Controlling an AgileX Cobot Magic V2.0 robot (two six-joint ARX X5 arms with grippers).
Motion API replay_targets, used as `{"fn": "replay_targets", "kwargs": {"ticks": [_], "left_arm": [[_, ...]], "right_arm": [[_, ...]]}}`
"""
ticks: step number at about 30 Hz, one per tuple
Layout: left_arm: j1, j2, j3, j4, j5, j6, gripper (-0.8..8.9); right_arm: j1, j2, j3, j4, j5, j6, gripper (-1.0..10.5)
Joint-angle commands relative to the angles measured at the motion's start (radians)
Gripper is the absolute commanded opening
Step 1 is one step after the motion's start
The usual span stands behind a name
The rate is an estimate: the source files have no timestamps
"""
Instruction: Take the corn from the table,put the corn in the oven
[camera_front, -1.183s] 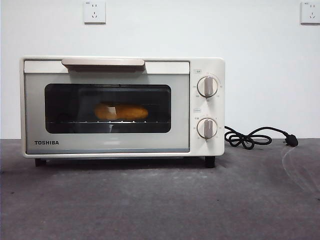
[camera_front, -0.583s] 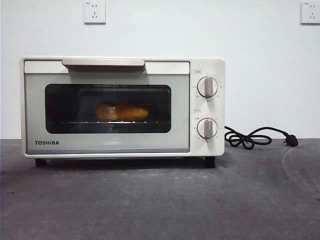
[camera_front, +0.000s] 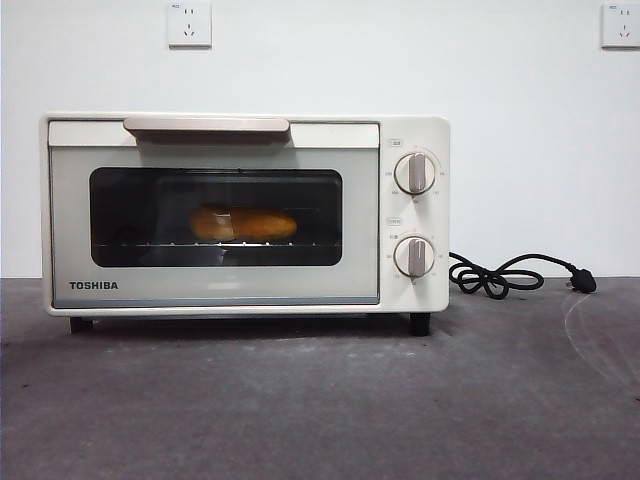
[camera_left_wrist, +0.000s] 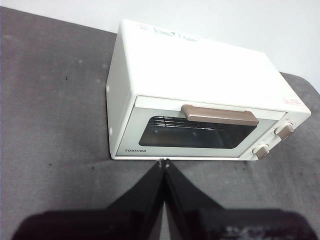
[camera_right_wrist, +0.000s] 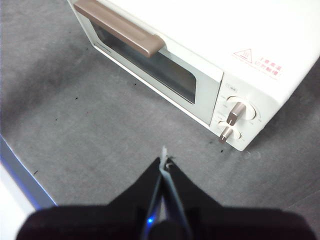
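Black power cord coiled on the tabletop; two white wall sockets above.

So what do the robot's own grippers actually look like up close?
Each is a pair of plain matt black jaws, broad at the base and tapering to a narrow tip. The left gripper shows no markings. The right gripper has a pale strip along the seam between its jaws and a small blue glow near its base.

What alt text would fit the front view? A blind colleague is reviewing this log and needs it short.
A cream-white oven stands on the dark grey table, door shut, with the corn lying on the wire rack behind the glass. Its black power cord lies unplugged beside it; two wall sockets sit above, and no arm shows.
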Motion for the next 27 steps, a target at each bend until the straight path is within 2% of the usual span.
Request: {"fn": "replay_targets", "kwargs": {"ticks": [1, 7, 20, 24, 27], "left_arm": [[-0.002, 0.007, -0.004, -0.002, -0.002, -0.006, -0.04], [-0.002, 0.048, -0.004, -0.039, -0.002, -0.005, -0.04], [-0.024, 0.220, -0.004, -0.012, -0.004, -0.005, -0.04], [-0.066, 0.196, -0.004, -0.003, -0.011, 0.015, -0.04], [-0.134, 0.157, -0.004, 0.060, -0.064, 0.032, -0.04]], "right_arm": [[0.000, 0.004, -0.002, 0.008, 0.001, 0.010, 0.0], [0.000, 0.004, -0.002, 0.008, 0.001, 0.010, 0.0], [0.000, 0.004, -0.002, 0.008, 0.001, 0.010, 0.0], [0.000, 0.004, -0.002, 0.008, 0.001, 0.010, 0.0], [0.000, 0.004, -0.002, 0.008, 0.001, 0.010, 0.0]]}}
